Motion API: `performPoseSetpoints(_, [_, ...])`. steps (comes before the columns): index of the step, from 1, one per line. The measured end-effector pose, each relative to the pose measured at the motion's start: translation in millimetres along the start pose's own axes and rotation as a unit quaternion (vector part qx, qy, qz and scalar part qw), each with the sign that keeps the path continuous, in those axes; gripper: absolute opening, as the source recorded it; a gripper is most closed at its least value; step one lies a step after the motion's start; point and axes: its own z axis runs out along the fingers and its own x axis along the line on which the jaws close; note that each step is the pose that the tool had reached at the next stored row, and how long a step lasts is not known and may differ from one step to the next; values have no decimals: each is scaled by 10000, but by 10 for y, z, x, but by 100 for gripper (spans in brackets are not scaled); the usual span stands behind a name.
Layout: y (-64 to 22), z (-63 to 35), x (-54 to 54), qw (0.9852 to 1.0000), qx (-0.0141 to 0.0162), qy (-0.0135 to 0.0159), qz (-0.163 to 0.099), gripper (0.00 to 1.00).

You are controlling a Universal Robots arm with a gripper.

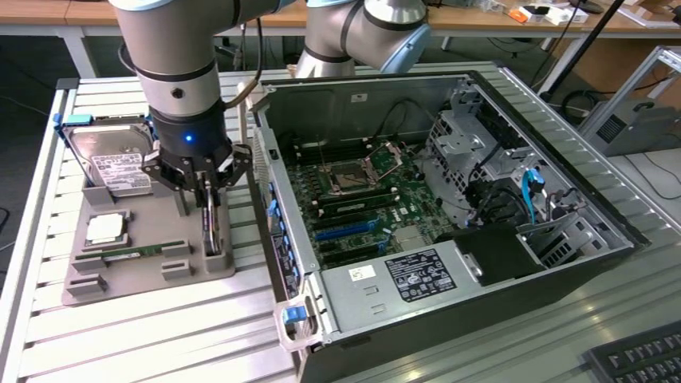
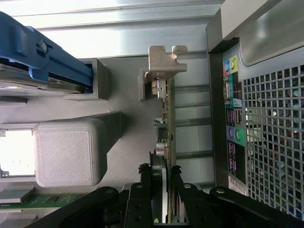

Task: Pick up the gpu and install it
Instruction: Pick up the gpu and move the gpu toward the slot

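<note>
The gpu (image 1: pixel 214 227) stands on edge in a slot of the grey holder tray (image 1: pixel 139 279), at the tray's side nearest the computer case. My gripper (image 1: pixel 206 190) has come straight down over it. In the wrist view the gpu (image 2: pixel 164 133) shows edge-on, a thin green board with its silver end bracket (image 2: pixel 164 61) at the far end. My gripper (image 2: pixel 161 194) straddles the card, and the black fingers (image 2: pixel 144 190) lie against both of its faces, shut on it. The card's lower edge still looks seated in the holder.
The tray also holds a silver hard drive (image 1: pixel 117 163) in a blue carrier, a CPU (image 1: pixel 107 229) and a RAM stick (image 1: pixel 133 251). The open computer case (image 1: pixel 458 88) lies to the exterior view's right, with its motherboard (image 1: pixel 362 199) exposed. A keyboard (image 1: pixel 639 359) sits at the lower right.
</note>
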Motion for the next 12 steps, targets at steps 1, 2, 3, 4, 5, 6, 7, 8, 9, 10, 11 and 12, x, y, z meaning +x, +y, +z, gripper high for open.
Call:
performPoseSetpoints(1, [0,-2,0,10000,-1,-1,0,27])
performPoseSetpoints(2, [0,-4,0,10000,-1,-1,0,27])
performPoseSetpoints(3, [0,-7,0,10000,0,0,0,27])
performPoseSetpoints(4, [0,-9,0,10000,0,0,0,27])
performPoseSetpoints(5, [0,-12,0,10000,0,0,0,27])
performPoseSetpoints(6, [0,-13,0,10000,0,0,0,27])
performPoseSetpoints(7, [0,-16,0,10000,0,0,0,27])
performPoseSetpoints(8, [0,-21,-1,10000,0,0,0,27])
performPoseSetpoints(9, [0,-23,-1,10000,0,0,0,27])
performPoseSetpoints(10, [0,-25,-1,10000,0,0,0,27])
performPoseSetpoints(11, [0,-27,-1,10000,0,0,0,27])
performPoseSetpoints(12, [0,-30,-1,10000,0,0,0,27])
